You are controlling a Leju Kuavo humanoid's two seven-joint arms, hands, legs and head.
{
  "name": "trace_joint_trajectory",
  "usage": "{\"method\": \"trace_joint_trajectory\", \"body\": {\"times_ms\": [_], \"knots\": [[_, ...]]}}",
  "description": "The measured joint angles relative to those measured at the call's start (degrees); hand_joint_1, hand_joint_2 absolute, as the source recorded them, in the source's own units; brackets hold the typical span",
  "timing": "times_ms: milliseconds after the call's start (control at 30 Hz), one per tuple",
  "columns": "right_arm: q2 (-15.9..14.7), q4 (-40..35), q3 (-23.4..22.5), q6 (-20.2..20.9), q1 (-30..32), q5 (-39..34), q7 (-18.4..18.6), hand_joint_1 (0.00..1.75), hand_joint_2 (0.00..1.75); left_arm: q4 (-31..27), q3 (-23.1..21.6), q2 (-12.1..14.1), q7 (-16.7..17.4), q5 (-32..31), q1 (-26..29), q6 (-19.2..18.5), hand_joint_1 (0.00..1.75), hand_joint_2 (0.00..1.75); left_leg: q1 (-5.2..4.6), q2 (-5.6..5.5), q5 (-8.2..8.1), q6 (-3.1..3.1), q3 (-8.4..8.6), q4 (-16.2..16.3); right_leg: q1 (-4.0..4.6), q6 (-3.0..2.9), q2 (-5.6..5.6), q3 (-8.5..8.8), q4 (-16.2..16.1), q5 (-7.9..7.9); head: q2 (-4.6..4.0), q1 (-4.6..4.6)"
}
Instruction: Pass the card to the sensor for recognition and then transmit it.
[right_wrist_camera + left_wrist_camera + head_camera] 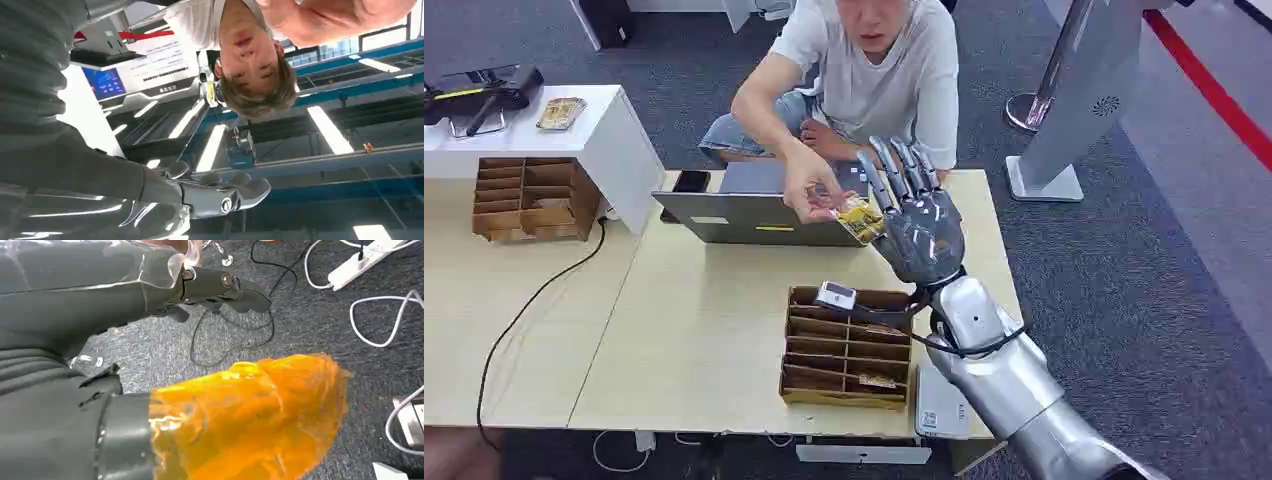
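Midair, card [861, 219] between right hand [916, 225] and person's hand [809, 190]

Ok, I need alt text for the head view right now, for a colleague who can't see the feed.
The robot's right hand, raised with fingers extended, is beside a yellow card held out by a seated person. Below on the pale table sit a compartmented cardboard tray and a grey laptop.

Right arm [1014, 385] enters from 5 o'clock, reaching up toward 11 o'clock. Right hand [919, 225] raised, palm side turned away, fingers [894, 165] extended and pointing to 12 o'clock, thumb side next to a card [860, 218] in a person's hand. Left hand [165, 295] hangs low, fingers slightly curled, nothing held.
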Motion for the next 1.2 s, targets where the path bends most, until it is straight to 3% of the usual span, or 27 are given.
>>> {"method": "trace_joint_trajectory", "body": {"times_ms": [300,333,367,400,433,1200], "knots": [[0.02,0.61,0.00,0.00,0.00,-0.04,-0.11,0.00,1.75,0.00,0.00,0.02,0.00,-0.20,0.00,0.00,0.00,0.00,0.00,0.00,0.00,0.00,-0.01,0.00,0.00,0.00,0.00,-0.01,0.00,0.00,0.00,0.00],[0.02,0.68,0.00,0.02,0.00,-0.04,-0.13,0.16,1.75,0.00,0.00,0.02,0.00,-0.20,0.00,0.00,0.00,0.00,0.00,0.00,0.00,0.00,-0.01,0.00,0.00,0.00,0.00,-0.01,0.00,0.00,0.00,0.00],[0.07,0.74,0.00,0.02,0.00,-0.07,-0.15,1.33,1.75,0.00,0.00,0.02,0.00,-0.20,0.00,0.00,0.00,0.00,0.00,0.00,0.00,0.00,-0.01,0.00,0.00,0.00,0.00,-0.01,0.00,0.00,0.00,0.00],[0.09,0.77,0.00,0.02,0.00,-0.17,-0.20,1.66,1.75,0.00,0.00,0.02,0.00,-0.20,0.00,0.00,0.00,0.00,0.00,0.00,0.00,0.00,-0.01,0.00,0.00,0.00,0.00,-0.02,0.00,0.00,0.00,0.00],[0.15,0.79,0.00,0.02,0.00,-0.35,-0.24,1.75,1.75,0.00,0.00,0.02,0.00,-0.22,0.00,0.00,0.00,0.00,0.00,0.00,0.00,0.00,-0.02,0.00,0.00,0.00,0.00,-0.02,0.00,0.00,0.00,0.00],[1.11,1.53,0.09,0.07,-0.03,-3.80,-2.71,1.75,1.75,0.00,0.02,0.04,0.00,-0.72,0.03,0.00,0.00,0.00,0.00,0.00,0.01,-0.01,-0.03,0.00,0.00,0.00,0.00,-0.02,0.01,0.01,0.00,0.00]]}}
